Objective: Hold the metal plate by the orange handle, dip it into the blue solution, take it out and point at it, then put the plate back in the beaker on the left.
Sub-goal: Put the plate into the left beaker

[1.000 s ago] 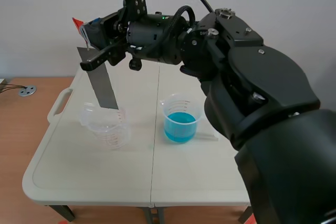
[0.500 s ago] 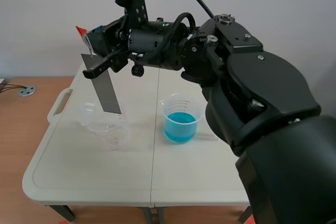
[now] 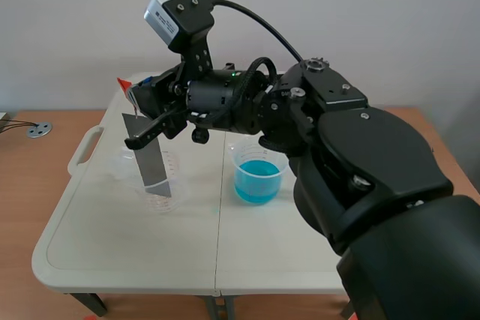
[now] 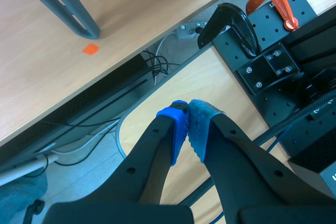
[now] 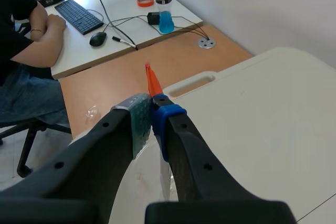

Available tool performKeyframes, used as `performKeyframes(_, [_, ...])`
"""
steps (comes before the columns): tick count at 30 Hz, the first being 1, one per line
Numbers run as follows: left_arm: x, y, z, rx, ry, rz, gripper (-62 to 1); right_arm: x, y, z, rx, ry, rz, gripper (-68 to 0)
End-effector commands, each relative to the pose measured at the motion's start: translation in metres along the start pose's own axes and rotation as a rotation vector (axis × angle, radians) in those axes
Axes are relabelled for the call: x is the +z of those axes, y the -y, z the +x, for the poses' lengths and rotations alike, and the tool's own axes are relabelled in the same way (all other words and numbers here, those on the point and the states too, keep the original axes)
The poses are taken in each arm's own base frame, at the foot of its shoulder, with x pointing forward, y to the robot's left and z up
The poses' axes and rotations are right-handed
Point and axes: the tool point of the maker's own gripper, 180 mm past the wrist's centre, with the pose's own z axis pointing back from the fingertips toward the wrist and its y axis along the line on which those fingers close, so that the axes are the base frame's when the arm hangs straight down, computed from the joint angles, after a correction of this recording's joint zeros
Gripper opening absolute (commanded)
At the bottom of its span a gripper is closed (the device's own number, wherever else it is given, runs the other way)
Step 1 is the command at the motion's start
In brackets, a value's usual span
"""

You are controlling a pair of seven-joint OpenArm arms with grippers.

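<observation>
scene view: right gripper (image 3: 138, 104) clamps orange handle (image 3: 124, 82), metal plate (image 3: 148, 157) hanging beneath into left beaker (image 3: 174, 185).

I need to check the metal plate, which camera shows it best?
The scene view: the grey metal plate hangs from the right gripper, its lower end inside the clear beaker. The right wrist view shows only its orange handle between the pads. The left wrist view shows none of it.

The left gripper (image 4: 187, 109) had its fingers (image 4: 160, 140) pressed pad to pad, holding nothing. Ahead, an orange clamp (image 4: 274, 1) and a black clamp (image 4: 236, 20) sat on a black perforated plate (image 4: 273, 90).
</observation>
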Motion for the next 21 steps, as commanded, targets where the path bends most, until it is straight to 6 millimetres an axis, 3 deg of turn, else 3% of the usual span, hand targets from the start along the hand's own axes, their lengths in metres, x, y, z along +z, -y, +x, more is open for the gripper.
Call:
performKeyframes(1, [0.001,0.002,0.001,0.01,0.01,-0.003,-59.7,-0.005,-0.004,0.016,-0.005,0.056,0.015,-66.2])
performKeyframes(21, [0.001,0.002,0.001,0.01,0.009,-0.003,-59.7,0.0,0.0,-0.004,0.018,-0.011,0.001,-66.2])
